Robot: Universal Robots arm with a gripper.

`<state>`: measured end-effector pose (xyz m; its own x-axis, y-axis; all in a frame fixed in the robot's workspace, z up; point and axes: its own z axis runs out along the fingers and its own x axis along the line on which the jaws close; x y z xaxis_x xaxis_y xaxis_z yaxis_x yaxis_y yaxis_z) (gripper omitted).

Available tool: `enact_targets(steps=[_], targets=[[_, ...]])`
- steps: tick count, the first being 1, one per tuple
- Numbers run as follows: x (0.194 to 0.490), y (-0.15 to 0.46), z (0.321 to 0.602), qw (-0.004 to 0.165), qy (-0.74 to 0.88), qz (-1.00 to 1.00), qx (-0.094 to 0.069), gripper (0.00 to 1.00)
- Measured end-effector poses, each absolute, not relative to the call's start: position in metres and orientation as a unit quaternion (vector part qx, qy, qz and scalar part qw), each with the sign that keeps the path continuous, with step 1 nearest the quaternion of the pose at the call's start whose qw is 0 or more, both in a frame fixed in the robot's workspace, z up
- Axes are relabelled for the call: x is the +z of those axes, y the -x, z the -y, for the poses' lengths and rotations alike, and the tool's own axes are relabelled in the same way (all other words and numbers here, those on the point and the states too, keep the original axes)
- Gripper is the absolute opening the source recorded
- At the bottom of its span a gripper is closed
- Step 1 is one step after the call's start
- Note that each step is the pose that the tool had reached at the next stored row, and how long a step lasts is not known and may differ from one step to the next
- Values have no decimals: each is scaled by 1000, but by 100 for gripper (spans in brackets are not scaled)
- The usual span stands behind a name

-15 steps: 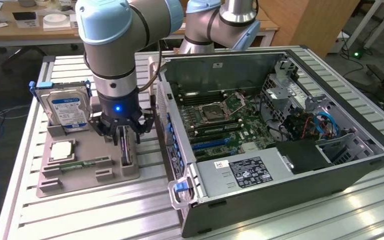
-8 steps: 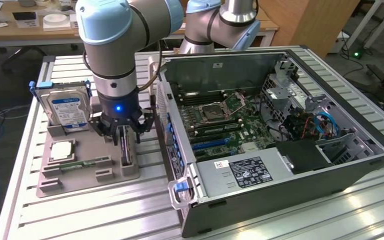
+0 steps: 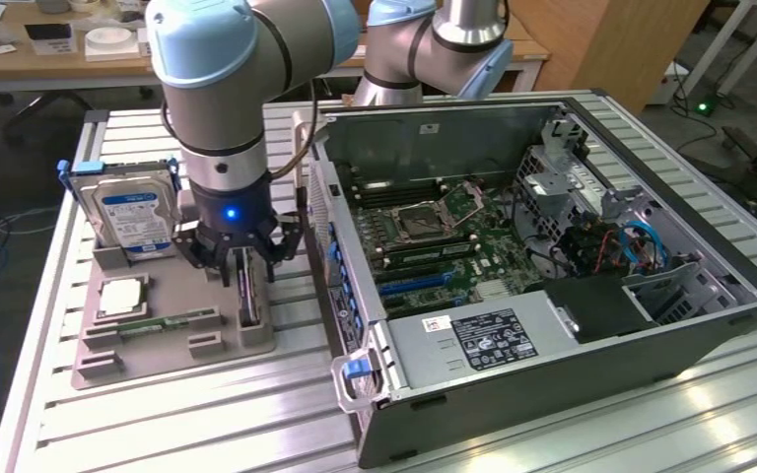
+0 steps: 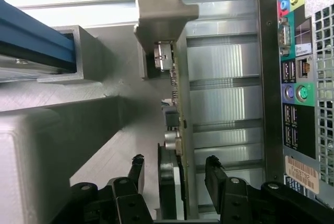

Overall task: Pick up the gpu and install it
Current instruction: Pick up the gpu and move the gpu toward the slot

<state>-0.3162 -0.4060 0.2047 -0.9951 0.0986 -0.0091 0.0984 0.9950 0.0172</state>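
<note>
Black gripper fingers, matte w/ angular links, sit nearest the wrist cam. The jaws are spread wide and straddle the gpu, w/ a gap each side and nothing pinched. Gpu stands on edge: thin dark board, silver bent-metal bracket at one end, slotted in a grey matte holder. Ext view: holder at 9 o'clock of the open metal PC case. Gpu is on the holder's 3 o'clock side, boxy hard drive at its 11.
</note>
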Motion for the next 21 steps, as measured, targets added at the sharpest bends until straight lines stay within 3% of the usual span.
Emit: enact_targets(steps=[21], targets=[[203, 321, 405, 5, -35, -999, 8, 59]])
